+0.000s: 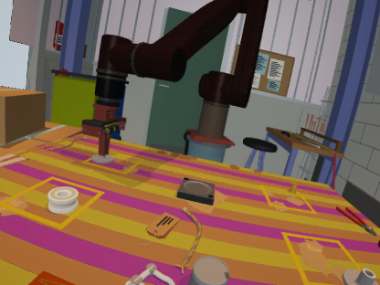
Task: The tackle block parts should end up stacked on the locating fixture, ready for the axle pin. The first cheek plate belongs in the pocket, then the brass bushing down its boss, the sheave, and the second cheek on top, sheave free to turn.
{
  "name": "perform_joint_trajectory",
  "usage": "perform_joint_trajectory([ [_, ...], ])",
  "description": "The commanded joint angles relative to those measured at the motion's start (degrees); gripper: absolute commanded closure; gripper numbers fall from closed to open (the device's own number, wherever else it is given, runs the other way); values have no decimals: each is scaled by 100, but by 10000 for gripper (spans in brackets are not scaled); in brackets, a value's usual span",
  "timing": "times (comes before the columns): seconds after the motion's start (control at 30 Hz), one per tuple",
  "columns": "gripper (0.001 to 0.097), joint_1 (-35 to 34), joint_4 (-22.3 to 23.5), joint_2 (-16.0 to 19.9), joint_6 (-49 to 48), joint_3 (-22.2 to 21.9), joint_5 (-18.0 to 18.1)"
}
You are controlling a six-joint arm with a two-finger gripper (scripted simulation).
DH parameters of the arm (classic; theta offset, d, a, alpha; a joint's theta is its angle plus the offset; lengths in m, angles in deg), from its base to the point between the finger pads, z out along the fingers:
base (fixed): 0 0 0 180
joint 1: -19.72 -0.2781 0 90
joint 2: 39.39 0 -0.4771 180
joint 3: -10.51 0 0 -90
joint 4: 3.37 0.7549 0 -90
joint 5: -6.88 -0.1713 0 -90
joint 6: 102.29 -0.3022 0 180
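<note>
A flat grey cheek plate [102, 159] lies in a yellow-outlined square at the far left of the striped table, and I have my gripper [103, 153] closed on it from straight above. The dark square locating fixture [196, 190] with its round pocket sits at the table's middle, empty. The white sheave [63, 200] rests in a yellow square at the near left. The small brass bushing [292, 187] stands in a yellow square at the right. A second grey cheek plate [359, 276] lies in the near right square.
A cardboard box [20, 114] stands at the far left edge. A tag [162, 225], a rope piece [194, 237], a shackle [148, 275] and a grey can [210, 271] lie near the front; red pliers [356, 219] lie at the right edge.
</note>
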Motion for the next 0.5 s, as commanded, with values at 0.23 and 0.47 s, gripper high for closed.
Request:
perform_joint_trajectory([
  [0.23, 966, 0, -4, -130, 0, 14, 131],
  [0.47, 966, 0, -3, -237, 0, 22, 247],
])
